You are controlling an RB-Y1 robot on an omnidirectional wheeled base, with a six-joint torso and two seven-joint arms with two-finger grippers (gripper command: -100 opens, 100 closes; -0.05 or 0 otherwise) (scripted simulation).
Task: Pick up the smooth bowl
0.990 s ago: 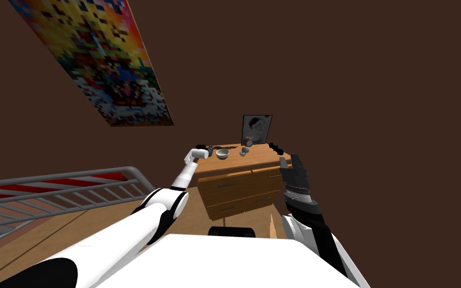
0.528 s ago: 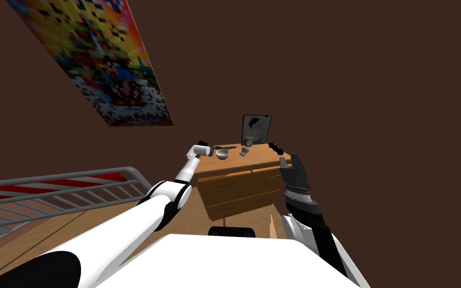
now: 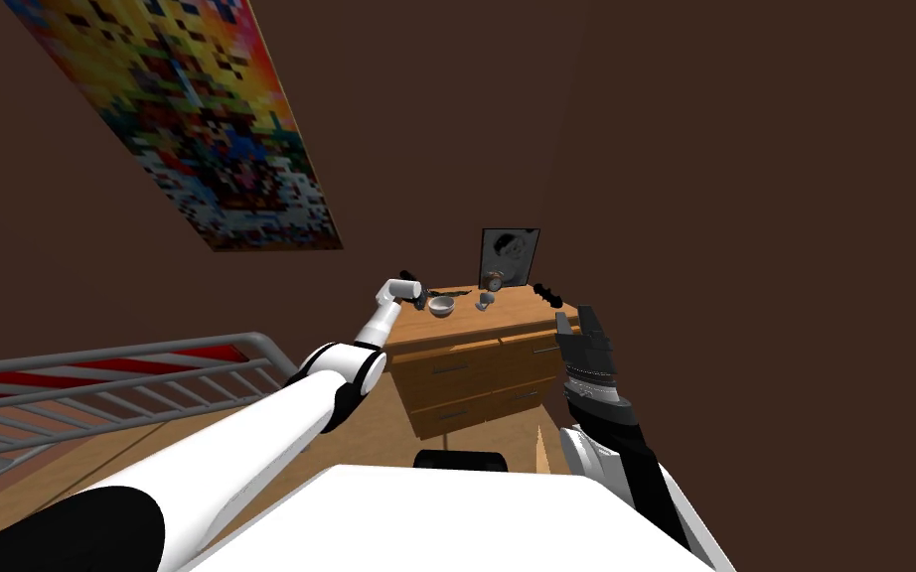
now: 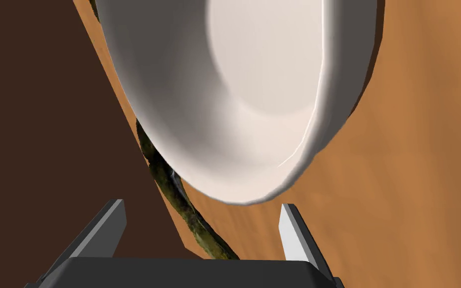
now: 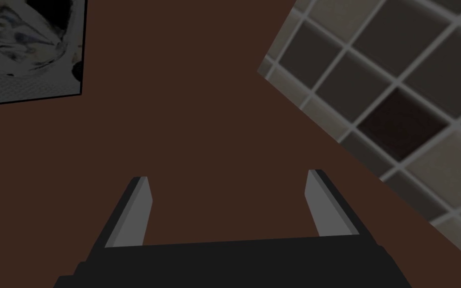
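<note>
In the approach step, the left end effector (image 4: 202, 205), fingers apart, is held just beside the white bowl (image 4: 234, 100); straddling its rim is judged next.

left arm (image 3: 247, 447): long white tube; black patch near the shoulder; dark elbow (image 3: 347, 372) joint with a round white cap; slim white forearm; short white cylinder at the wrist.
left gripper (image 4: 202, 205): dark box body; two thin blade fingers (image 4: 294, 232), one pale grey, the other darker grey.
right arm (image 3: 595, 382): black ribbed forearm with grey bands; white shell below it.
right gripper (image 5: 228, 176): black box body; two flat grey blades with dark outer edges.
</note>
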